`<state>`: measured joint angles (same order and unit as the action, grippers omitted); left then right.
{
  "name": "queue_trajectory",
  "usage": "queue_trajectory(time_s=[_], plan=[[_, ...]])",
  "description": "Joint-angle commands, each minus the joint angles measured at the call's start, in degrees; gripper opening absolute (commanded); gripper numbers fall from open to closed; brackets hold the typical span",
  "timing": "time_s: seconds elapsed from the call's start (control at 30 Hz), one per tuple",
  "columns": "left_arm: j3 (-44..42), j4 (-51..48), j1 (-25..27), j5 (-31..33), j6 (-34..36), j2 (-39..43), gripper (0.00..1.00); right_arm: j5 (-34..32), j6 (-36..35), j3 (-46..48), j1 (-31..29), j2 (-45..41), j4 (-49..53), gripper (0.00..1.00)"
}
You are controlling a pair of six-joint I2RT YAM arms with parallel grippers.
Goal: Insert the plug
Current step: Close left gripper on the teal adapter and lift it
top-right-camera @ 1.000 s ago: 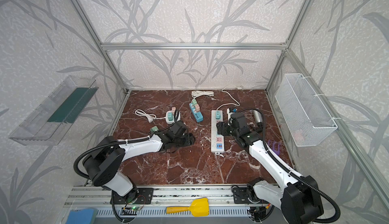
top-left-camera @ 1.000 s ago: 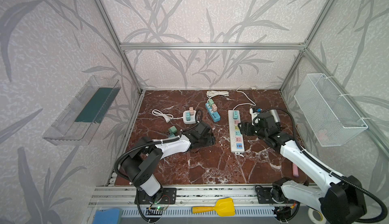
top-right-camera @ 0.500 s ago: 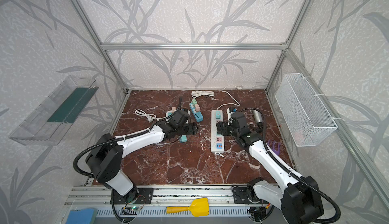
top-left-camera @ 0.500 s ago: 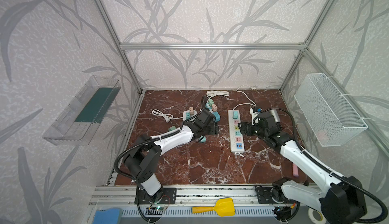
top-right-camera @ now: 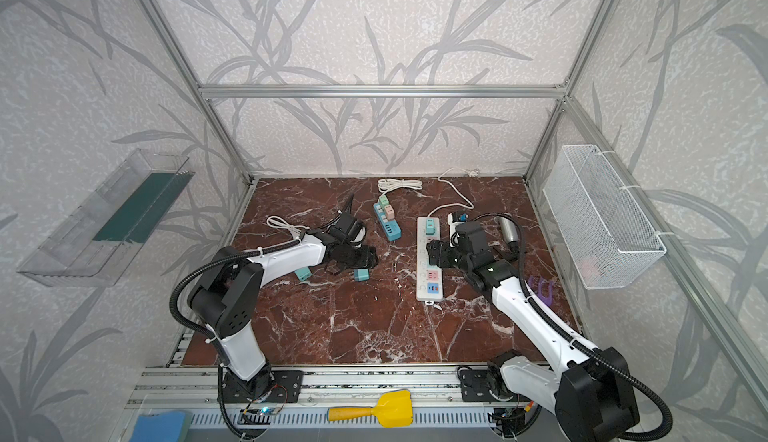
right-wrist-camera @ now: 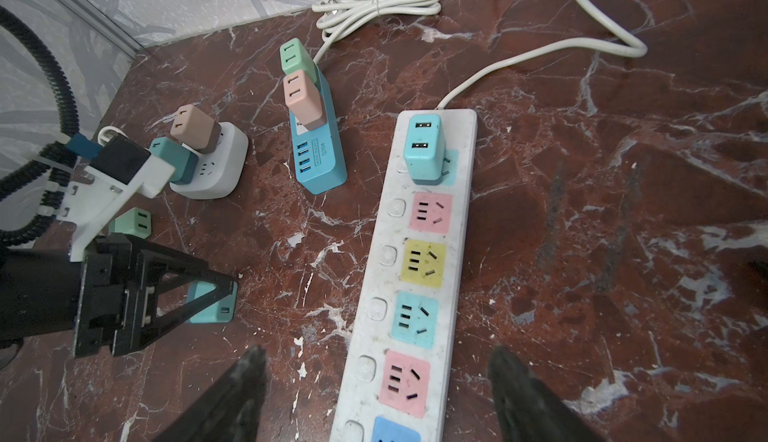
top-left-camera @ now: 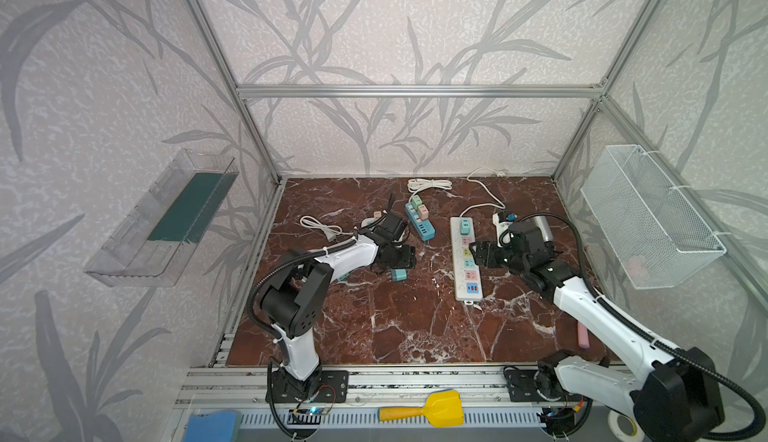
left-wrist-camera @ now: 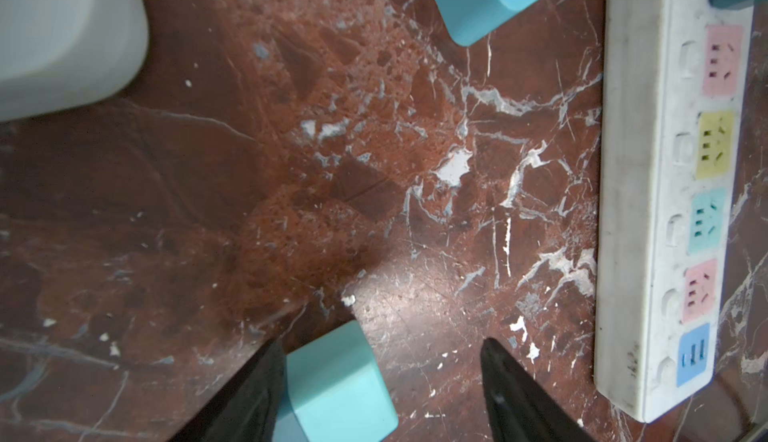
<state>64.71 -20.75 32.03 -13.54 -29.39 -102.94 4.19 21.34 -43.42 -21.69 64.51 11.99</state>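
Observation:
A teal plug (left-wrist-camera: 336,382) lies on the marble floor between the fingers of my left gripper (left-wrist-camera: 382,344). It rests against one finger, and a wide gap separates it from the other, so the gripper is open. Both top views show this plug (top-left-camera: 400,275) (top-right-camera: 361,274) just in front of the left gripper (top-left-camera: 401,258). The white power strip (right-wrist-camera: 415,253) (top-left-camera: 467,269) has one teal plug (right-wrist-camera: 422,149) seated in its far socket. My right gripper (right-wrist-camera: 376,352) (top-left-camera: 478,253) is open and straddles the strip near its pink socket, holding nothing.
A blue power strip (top-left-camera: 420,222) carries a green and a pink plug. A white socket block (right-wrist-camera: 212,161) holds two more, and a mint plug (right-wrist-camera: 133,222) lies loose beside it. White cords (top-left-camera: 430,184) lie at the back, and a wire basket (top-left-camera: 648,220) hangs on the right wall.
My left gripper swung toward the back by the white socket block, then moved left to just behind the teal plug. The right arm has held still.

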Motion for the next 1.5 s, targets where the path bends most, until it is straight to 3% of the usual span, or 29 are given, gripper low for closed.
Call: queue_trajectory(time_s=[0.0,0.27,0.47,0.7,1.0,1.2,1.47], plan=[[-2.01,-1.29,1.11,0.26,-1.90,1.60,0.74,0.47,-0.37,-0.04,0.00,-0.88,-0.65,0.83],[-4.55,-3.49,7.94,6.84,-6.78,5.24,0.74,0.99,-0.29,-0.10,0.03,-1.19,-0.48,0.83],[-3.46,-8.64,9.19,15.38,-8.01,5.18,0.74,1.11,-0.21,-0.12,-0.02,-1.24,-0.41,0.83],[2.02,-13.19,11.06,16.97,-8.32,0.63,0.72,1.00,-0.42,-0.17,0.01,-1.23,-0.30,0.83],[2.53,-13.16,11.66,17.14,-8.77,-0.84,0.69,1.32,-0.28,-0.09,0.00,-1.41,-0.41,0.83],[1.42,-13.52,11.89,18.10,-8.60,-1.83,0.58,1.35,-0.34,-0.18,-0.01,-1.49,-0.30,0.83],[1.08,-14.31,11.84,19.46,-6.67,-1.20,0.53,1.29,-0.34,-0.24,-0.01,-1.53,-0.18,0.82]])
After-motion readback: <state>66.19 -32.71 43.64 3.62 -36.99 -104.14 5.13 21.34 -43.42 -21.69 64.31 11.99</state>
